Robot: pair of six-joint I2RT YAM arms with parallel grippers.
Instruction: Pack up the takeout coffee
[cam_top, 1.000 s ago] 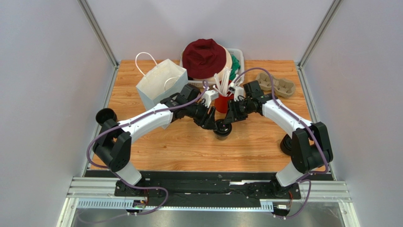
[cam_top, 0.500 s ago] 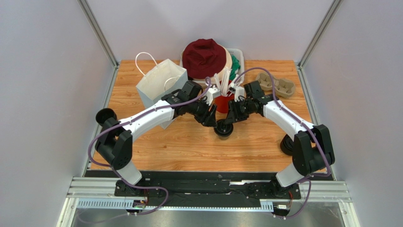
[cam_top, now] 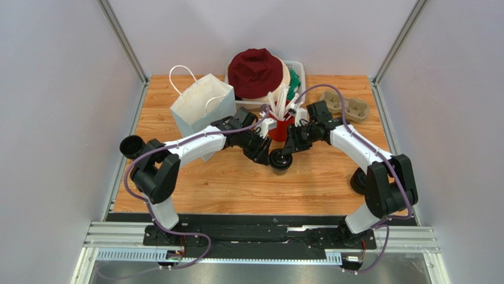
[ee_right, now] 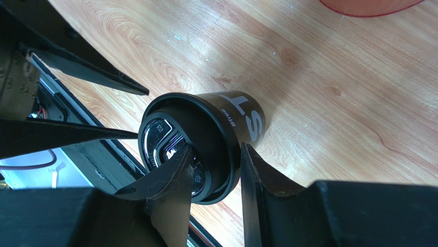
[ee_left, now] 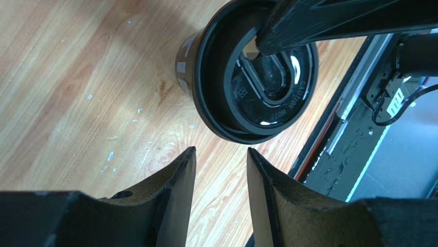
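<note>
— Takeout coffee: where is it sitting?
— It is standing, lid on, on the wooden table, just in front of the red cup.
— Is anything gripping it?
— The right gripper is pinching its rim, one finger lying across the lid and one outside the wall. The left gripper is hovering just beside it, fingers parted over bare wood

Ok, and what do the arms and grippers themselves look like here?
Both the left arm and right arm have white shells between bulky black joints, and each is trailed by a looping purple cable. The left gripper and right gripper are matte black, with two flat, blade-like fingers tapering to points.
</note>
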